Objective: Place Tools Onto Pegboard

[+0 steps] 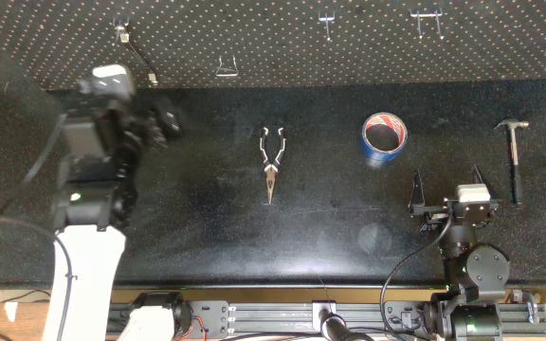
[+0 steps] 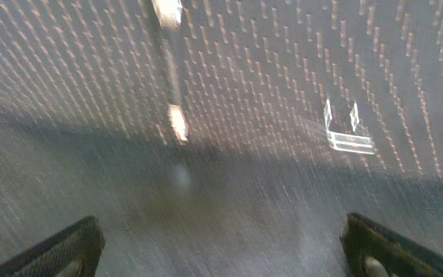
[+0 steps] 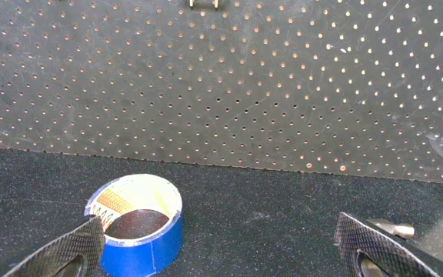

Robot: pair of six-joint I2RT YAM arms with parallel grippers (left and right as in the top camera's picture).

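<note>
On the dark surface (image 1: pixel 207 218), the pliers (image 1: pixel 271 161) lie at frame centre. The blue tape roll (image 1: pixel 384 137) sits to their right and the hammer (image 1: pixel 513 156) at far right, below the pegboard (image 1: pixel 301 38) across the top. The left pincer (image 2: pixel 221 250) and right pincer (image 3: pixel 221 246) both gape, holding nothing. The hammer is likely head-heavy, so grip it near the head. The pliers look stiff and slick, so clamp both handles. The tape is light; pinch its wall. Its label print is unreadable.

Matte black worktop (image 1: pixel 207 227), faintly scuffed, with a metal rail (image 1: pixel 254 313) along its near edge.
</note>
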